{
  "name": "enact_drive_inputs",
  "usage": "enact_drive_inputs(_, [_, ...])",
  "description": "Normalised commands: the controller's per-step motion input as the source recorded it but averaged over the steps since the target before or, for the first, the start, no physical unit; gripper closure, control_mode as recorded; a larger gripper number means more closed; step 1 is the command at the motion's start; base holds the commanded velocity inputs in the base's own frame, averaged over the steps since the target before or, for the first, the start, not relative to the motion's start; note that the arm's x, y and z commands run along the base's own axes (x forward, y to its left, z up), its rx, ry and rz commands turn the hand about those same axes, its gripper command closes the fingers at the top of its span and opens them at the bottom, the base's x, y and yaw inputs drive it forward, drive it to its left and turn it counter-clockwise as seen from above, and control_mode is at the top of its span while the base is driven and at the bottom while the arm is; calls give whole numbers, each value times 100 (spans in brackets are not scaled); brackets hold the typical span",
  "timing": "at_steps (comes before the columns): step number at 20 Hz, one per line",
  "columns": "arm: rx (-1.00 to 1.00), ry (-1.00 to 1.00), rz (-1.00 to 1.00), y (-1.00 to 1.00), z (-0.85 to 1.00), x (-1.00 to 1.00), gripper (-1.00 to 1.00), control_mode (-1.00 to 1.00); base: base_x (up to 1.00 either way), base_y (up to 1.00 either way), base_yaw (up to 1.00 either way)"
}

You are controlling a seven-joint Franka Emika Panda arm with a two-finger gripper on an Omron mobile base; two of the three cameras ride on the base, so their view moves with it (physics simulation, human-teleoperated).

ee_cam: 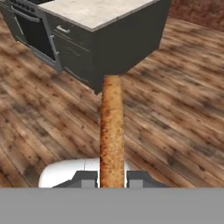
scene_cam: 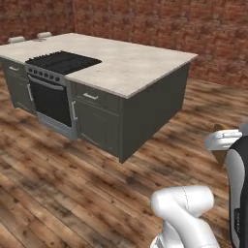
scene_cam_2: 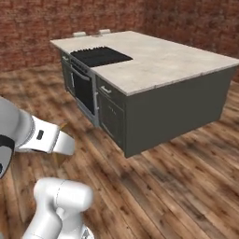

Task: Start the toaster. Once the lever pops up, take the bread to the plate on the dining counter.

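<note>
In the hand view, the hand [ee_cam: 112, 178] is clamped on the bread [ee_cam: 112, 131], seen edge-on: a brown slice standing between the 2 dark fingertips [ee_cam: 85, 179] and running from 6 o'clock up toward the centre of the view. The hand looks forward and down over the wooden floor [ee_cam: 175, 131], toward the near corner of the dining counter [ee_cam: 127, 48] at 12 o'clock.

In the left base view, the arm's white elbow joint [scene_cam: 181, 201] sits low at 5 o'clock, and the forearm, with its dark stripe, rises along the right edge at 3 to 4 o'clock. A brown tip of the bread [scene_cam: 223, 127] peeks from behind the white wrist there. In the right base view, the forearm reaches in from the left edge at 8 o'clock, with the elbow joint at 7 o'clock.

Beyond the plank floor stands the dining counter, well apart from the arm: a dark base with a beige speckled surface [scene_cam: 131, 65]. Its near side carries drawers and an oven door [scene_cam: 51, 101], and a black cooktop [scene_cam: 63, 61] is set in the top. Behind everything runs a red brick wall [scene_cam: 169, 24].
</note>
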Motion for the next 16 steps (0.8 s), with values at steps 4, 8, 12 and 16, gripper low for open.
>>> enact_drive_inputs(4, [0, 0, 0, 0, 0, 0, 100, 100, 46, 47, 45])
enact_drive_inputs(8, [0, 0, 0, 0, 0, 0, 100, 100, 84, 42, 37])
enact_drive_inputs(12, [0, 0, 0, 0, 0, 0, 100, 100, 97, 33, 33])
enact_drive_inputs(16, [0, 0, 0, 0, 0, 0, 100, 100, 100, 45, 29])
